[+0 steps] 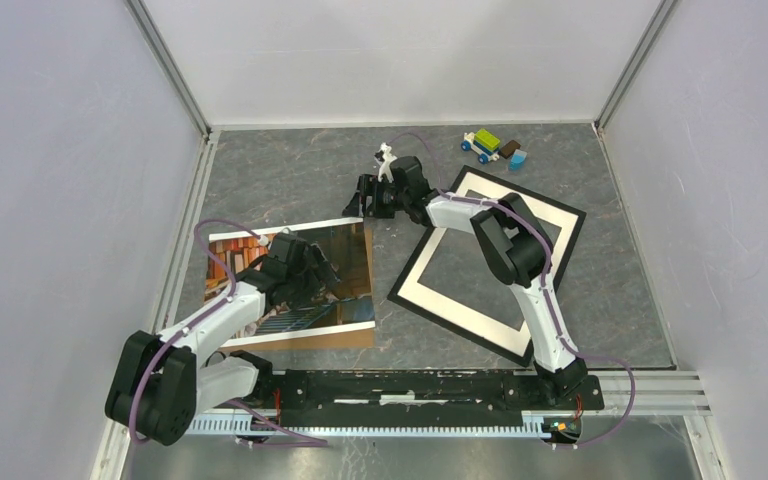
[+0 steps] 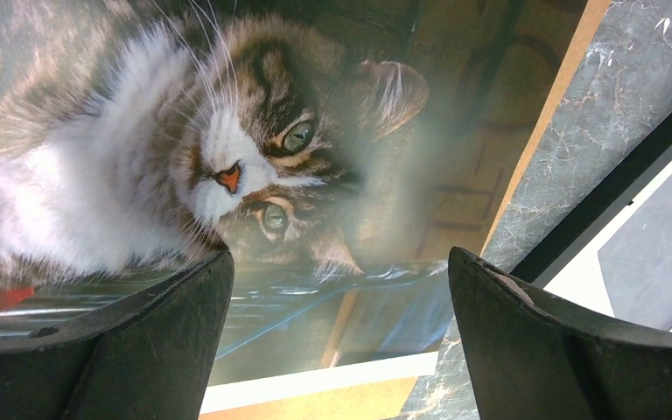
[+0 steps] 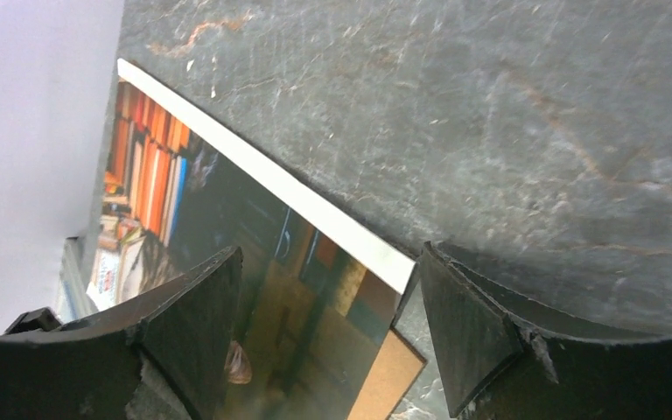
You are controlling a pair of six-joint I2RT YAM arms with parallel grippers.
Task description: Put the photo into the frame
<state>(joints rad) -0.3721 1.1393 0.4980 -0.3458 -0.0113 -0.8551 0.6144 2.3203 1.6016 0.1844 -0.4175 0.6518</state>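
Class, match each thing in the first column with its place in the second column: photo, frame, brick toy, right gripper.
Column one:
1 photo
2 frame
3 brick toy
4 right gripper

Column two:
a by the far edge of the table
b at the photo's far right corner, jaws apart
c on a brown board, left side
d lying askew, right of the photo

Pairs: 1-c; 2-d; 3-a; 4-b
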